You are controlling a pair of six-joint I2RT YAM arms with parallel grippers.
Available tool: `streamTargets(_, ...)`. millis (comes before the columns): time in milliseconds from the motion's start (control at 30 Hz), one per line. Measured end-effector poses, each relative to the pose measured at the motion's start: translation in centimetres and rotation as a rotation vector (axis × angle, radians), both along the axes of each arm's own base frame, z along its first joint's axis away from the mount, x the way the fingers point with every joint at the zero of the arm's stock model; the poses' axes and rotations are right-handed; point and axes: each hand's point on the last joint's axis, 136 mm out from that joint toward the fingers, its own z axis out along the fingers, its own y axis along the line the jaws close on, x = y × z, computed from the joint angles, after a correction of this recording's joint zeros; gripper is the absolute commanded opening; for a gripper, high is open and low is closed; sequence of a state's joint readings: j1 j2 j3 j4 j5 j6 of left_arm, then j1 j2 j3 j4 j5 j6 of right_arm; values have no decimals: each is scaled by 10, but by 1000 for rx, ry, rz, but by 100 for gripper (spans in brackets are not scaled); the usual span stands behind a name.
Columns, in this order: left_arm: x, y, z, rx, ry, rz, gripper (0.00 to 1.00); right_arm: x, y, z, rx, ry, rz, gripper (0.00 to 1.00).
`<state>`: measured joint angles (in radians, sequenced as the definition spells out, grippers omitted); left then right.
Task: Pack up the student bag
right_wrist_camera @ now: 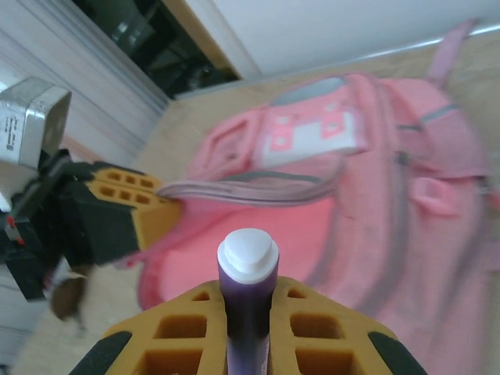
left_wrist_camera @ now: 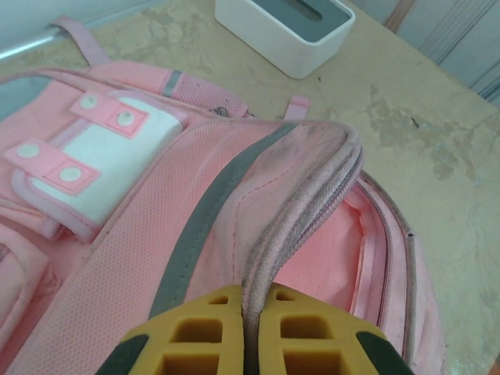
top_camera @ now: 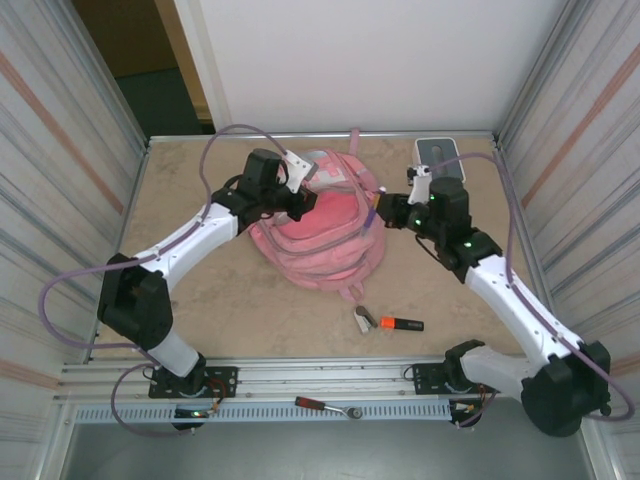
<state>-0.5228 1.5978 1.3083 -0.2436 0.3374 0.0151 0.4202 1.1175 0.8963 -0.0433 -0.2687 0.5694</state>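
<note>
The left claw [left_wrist_camera: 251, 303] is clamping its yellow fingers [left_wrist_camera: 221, 303] together on the zipped edge of the backpack [left_wrist_camera: 117, 156]. It is holding that edge up, so the main compartment is gaping open and the brighter pink lining is showing under the raised rim. Beside the held edge, a grey stripe is running down the pink mesh panel, and further left a small white pocket with two pink snap tabs is lying flat on the bag's front.

The right claw [right_wrist_camera: 248, 301] is gripping a purple marker [right_wrist_camera: 248, 254] with a white cap, upright between its fingers. The cap is pointing away from the open mouth of the bag [right_wrist_camera: 375, 156]. In this wrist view the left claw [right_wrist_camera: 178, 209] is showing at the left, pinching the lifted rim.

From above, the backpack [top_camera: 320, 245] is lying on the table [top_camera: 200, 300], in the middle and toward the far side, between the two arms. The left claw [top_camera: 303, 200] is sitting at its upper left part and the right claw [top_camera: 385, 214] at its right edge; I cannot tell whether the marker [top_camera: 372, 215] is touching the fabric. A white box [top_camera: 437, 150] with a grey top is standing in the far right corner, apart from the bag. Near the bag's front edge an orange and black pen [top_camera: 401, 323] is lying just beside a small silver thing [top_camera: 364, 319]. A red-handled tool [top_camera: 322, 404] is resting on the front rail.
</note>
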Motion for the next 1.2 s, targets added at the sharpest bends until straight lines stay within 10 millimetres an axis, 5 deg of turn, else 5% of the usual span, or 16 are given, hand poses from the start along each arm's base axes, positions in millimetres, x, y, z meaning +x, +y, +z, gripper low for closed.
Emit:
streamTargets(233,3,0,11,-7,8,19,0,25,57,-12,256,112,-63,9)
streamTargets(367,3,0,10,-9,13,23,0,39,66,-36,361,177,-174,9)
streamTargets(600,4,0,11,-23,22,38,0,29,79,-86,438,248,-344,14)
streamTargets(967,7,-2,12,-48,4,40,0,72,87,-89,377,256,-333,57)
streamTargets(1200,5,1,2,-55,-4,54,0,38,63,-65,124,173,-191,62)
